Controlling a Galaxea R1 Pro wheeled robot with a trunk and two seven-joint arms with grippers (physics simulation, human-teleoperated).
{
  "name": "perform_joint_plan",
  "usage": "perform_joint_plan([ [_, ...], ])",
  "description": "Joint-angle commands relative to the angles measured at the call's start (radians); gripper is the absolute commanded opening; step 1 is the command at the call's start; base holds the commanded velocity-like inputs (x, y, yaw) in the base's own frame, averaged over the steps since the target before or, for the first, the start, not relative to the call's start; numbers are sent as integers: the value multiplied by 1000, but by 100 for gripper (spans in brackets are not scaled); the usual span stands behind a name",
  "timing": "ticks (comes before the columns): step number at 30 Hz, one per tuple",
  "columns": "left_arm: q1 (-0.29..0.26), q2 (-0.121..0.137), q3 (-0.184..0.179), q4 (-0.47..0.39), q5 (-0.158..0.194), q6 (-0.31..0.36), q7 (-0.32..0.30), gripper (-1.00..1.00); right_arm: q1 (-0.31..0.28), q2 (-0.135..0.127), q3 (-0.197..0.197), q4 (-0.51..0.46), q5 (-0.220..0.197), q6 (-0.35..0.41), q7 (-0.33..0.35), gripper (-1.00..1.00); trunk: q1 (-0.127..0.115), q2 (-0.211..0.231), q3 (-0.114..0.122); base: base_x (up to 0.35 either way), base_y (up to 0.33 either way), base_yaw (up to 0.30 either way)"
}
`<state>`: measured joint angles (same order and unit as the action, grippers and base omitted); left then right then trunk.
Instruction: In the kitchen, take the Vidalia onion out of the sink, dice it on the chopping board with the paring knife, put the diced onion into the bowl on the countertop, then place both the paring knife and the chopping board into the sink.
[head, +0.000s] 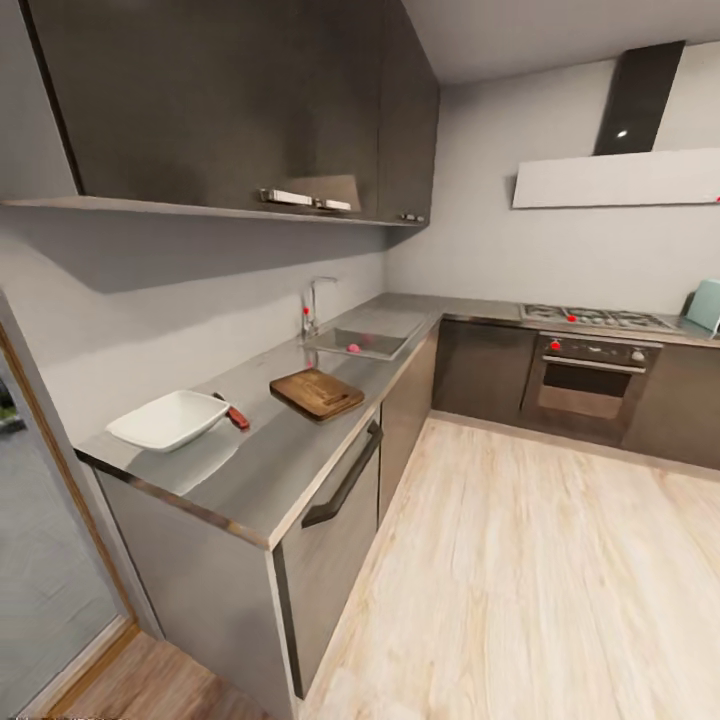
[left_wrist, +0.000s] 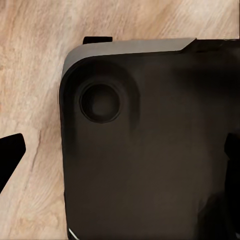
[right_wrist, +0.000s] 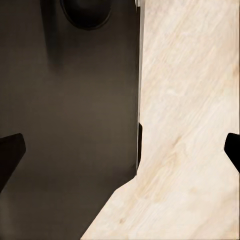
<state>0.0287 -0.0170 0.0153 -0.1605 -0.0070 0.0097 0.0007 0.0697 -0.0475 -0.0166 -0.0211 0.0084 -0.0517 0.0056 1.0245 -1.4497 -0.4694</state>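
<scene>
Floor: pale wood planks (head: 520, 580) run right under me, and both wrist cameras look down at that same grain past the dark base of the robot (left_wrist: 150, 150).
Left gripper (left_wrist: 120, 150): fingertips sit at opposite edges of its wrist view, so I read it as spread wide, holding nothing.
Right gripper (right_wrist: 120, 150): same, tips far apart over the floor, nothing between them.
Surface: the countertop (head: 270, 470) is smooth grey metal with a thin steel edge, lying ahead and to my left.
Bowl (head: 167, 419): white, shallow, squarish, at the near end.
Paring knife (head: 233, 412): just beside the bowl, reddish handle toward me, blade partly hidden by the rim.
Chopping board (head: 317, 393): dark grained wood, rounded corners, between knife and sink, long axis slanting across the worktop.
Sink (head: 362, 343): steel basin at the far end, with a chrome faucet (head: 312, 305).
Onion: a small pinkish spot (head: 352, 347) shows in the basin (too small to confirm).
Bearing: I judge both arms hang low and well away from the sink, with the left arm on the nearer side.
</scene>
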Motion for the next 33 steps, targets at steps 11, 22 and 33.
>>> perform_joint_plan([
  [11,0,-1,1,-2,-2,-3,0,100,1,0,-2,-2,1,-1,1,100,0,0,-1,74,-287,297],
  [22,0,-4,2,-2,-2,-3,0,100,1,0,-2,-2,1,0,0,100,0,0,-1,10,-311,297],
  [33,0,-3,2,-2,-1,1,2,100,1,0,-2,-2,1,0,0,100,0,0,-1,143,-313,297],
])
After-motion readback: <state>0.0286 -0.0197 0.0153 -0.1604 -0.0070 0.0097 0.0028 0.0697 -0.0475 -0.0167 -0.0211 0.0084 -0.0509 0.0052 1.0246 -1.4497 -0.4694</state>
